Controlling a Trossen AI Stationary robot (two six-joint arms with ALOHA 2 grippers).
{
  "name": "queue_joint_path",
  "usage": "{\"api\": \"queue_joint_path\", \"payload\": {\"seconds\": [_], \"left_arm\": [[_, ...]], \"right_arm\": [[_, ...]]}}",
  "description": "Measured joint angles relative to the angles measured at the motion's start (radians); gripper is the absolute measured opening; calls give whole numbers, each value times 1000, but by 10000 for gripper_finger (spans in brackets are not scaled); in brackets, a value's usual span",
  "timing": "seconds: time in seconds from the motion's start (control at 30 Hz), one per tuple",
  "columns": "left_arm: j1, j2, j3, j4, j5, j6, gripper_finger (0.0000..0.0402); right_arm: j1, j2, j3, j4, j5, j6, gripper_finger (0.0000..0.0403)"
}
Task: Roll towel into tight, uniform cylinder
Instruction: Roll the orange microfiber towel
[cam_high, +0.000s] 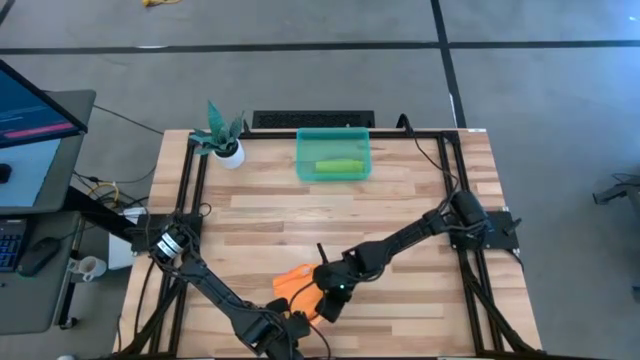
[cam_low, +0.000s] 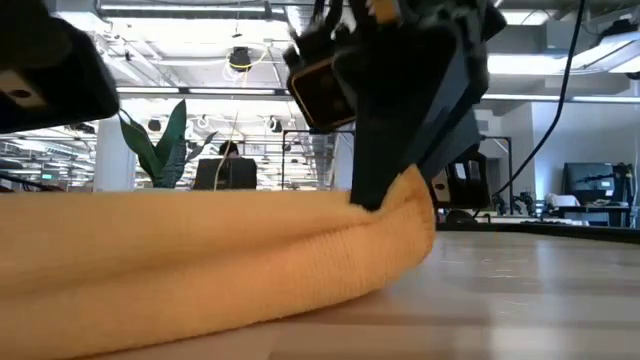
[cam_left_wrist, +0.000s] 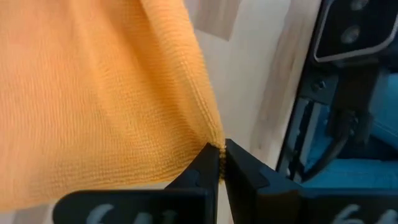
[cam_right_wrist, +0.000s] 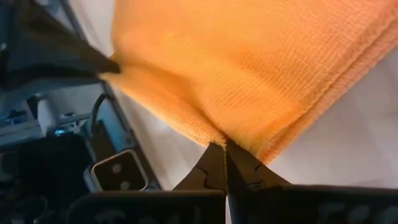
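Left gripper (cam_left_wrist: 221, 155): jaws closed, pinching corner edge of orange towel (cam_left_wrist: 93, 93). Right gripper (cam_right_wrist: 224, 152): jaws closed, nipping folded towel edge. Both grippers at table's near edge, left of middle; left gripper nearer the edge, right gripper just beyond, touching cloth's right side. Towel bunched between them on wooden table (cam_high: 400, 210), lying as loose thick fold in low view. Green bin (cam_high: 333, 155) at far edge, middle; small potted plant (cam_high: 225, 140) near far left corner. Person visible in room beyond.
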Motion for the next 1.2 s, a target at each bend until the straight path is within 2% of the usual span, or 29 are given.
{"api": "queue_joint_path", "payload": {"seconds": [0.2,0.33,0.77,1.1,1.2], "left_arm": [[3,0,0,-3,-22,26,4],[1,0,0,-10,-7,37,4],[3,0,0,-54,-1,118,8],[1,0,0,-88,113,181,105],[-13,0,0,-82,86,178,117]], "right_arm": [[-22,29,0,-21,12,5,10],[-34,66,1,31,-9,6,10],[-38,64,0,47,-4,-3,13],[-46,64,-2,32,-31,5,13],[-46,64,-2,34,-32,6,14]]}}
